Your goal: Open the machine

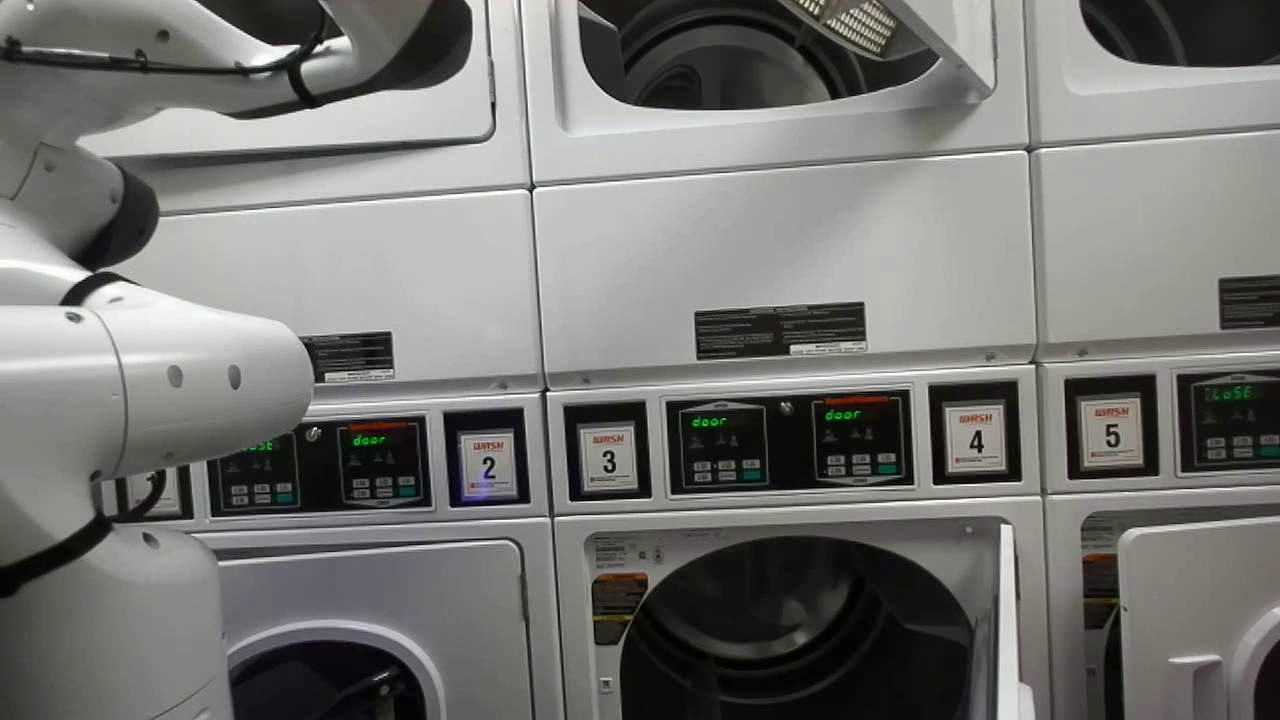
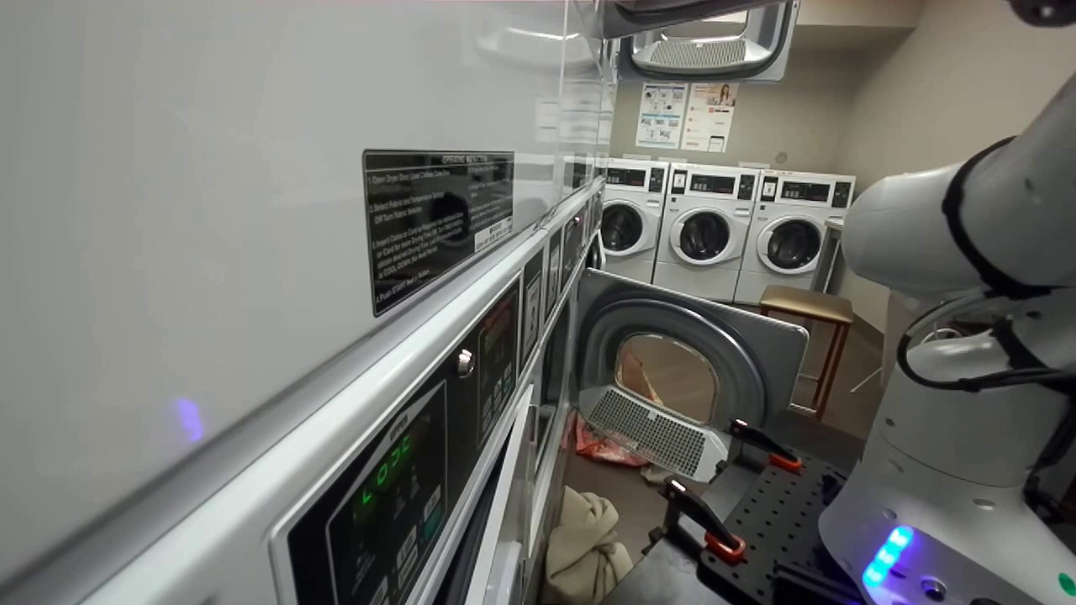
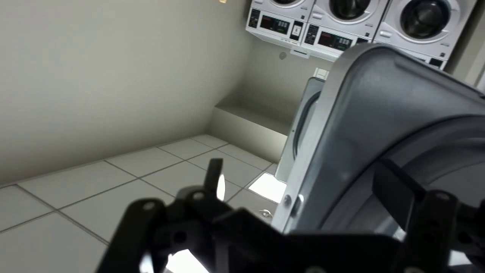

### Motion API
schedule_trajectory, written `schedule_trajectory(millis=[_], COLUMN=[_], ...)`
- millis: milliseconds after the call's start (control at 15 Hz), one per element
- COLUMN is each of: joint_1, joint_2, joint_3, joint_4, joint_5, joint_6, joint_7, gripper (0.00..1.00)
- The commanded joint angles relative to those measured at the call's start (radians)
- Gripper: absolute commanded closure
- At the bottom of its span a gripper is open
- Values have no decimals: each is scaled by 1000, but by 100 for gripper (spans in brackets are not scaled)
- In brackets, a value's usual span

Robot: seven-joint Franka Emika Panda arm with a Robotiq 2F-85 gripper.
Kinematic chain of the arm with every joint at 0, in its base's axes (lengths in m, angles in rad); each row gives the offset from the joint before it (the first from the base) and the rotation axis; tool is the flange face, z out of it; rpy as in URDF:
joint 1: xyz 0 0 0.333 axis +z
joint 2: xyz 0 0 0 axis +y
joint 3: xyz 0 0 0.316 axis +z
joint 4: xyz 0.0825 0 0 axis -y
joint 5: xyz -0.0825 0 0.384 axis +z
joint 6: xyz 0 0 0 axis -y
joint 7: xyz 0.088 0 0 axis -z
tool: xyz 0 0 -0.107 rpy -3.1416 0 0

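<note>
The machine (image 1: 350, 180) is the upper left white unit in an exterior view. Its wide white door panel (image 1: 440, 128) stands slightly out from the body, with a shadow under its lower edge. The arm covers part of it. In the wrist view, whose picture is upside down, a door (image 3: 363, 102) shows its grey inner side and pale edge, so it stands open by some amount. My gripper (image 3: 299, 163) is open, one finger on each side of that door edge in the picture. Contact cannot be told. The gripper is out of both exterior views.
The neighbouring upper unit has its door (image 1: 965, 40) open. The lower middle door (image 1: 1008, 620) stands straight out; its grey inner side (image 2: 765, 361) faces the robot. A clamped base plate (image 2: 773, 512), beige cloth (image 2: 580, 538) and a stool (image 2: 807, 304) stand or lie nearby.
</note>
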Motion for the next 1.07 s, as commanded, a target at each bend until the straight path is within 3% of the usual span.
schedule_trajectory(millis=[0,200,400,1000], joint_1=[-134,-189,-140,326], joint_2=[136,239,312,425], joint_3=[-2,6,16,0], joint_4=[47,73,110,190], joint_5=[15,60,97,106], joint_6=[112,158,155,79], joint_7=[28,17,-1,-69], gripper=[0,0,0,0])
